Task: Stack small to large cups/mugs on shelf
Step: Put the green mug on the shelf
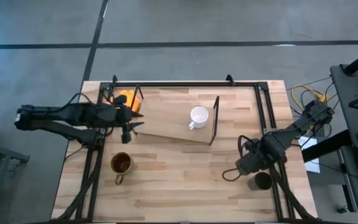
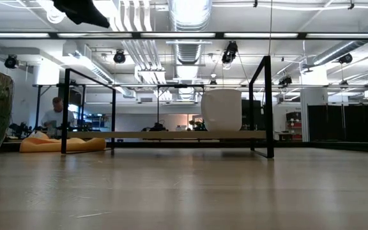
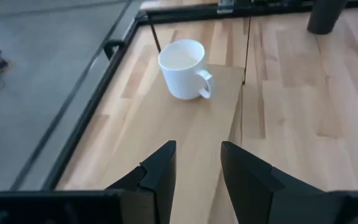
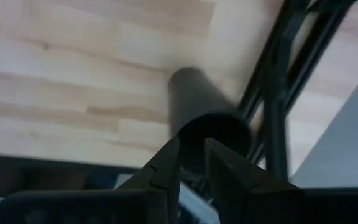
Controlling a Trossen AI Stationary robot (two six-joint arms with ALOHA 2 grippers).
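The small white mug stands upright on the light-wood shelf, near its right wire frame; it also shows in the low view and the left wrist view. My left gripper hovers open over the shelf's left end, pointing at the white mug. The brown-amber mug stands on the table in front of the shelf's left end. The dark mug stands near the table's right near corner. My right gripper has its fingers a narrow gap apart. My right gripper comes at the dark mug's rim slanting down from the far right. Blur and the fingers themselves hide the spot, so I cannot tell whether the fingertips touch it.
An orange cloth lies at the shelf's far left corner. A black metal frame runs along the table's edges, with rails close to the dark mug. Bare tabletop lies between the two mugs on the table.
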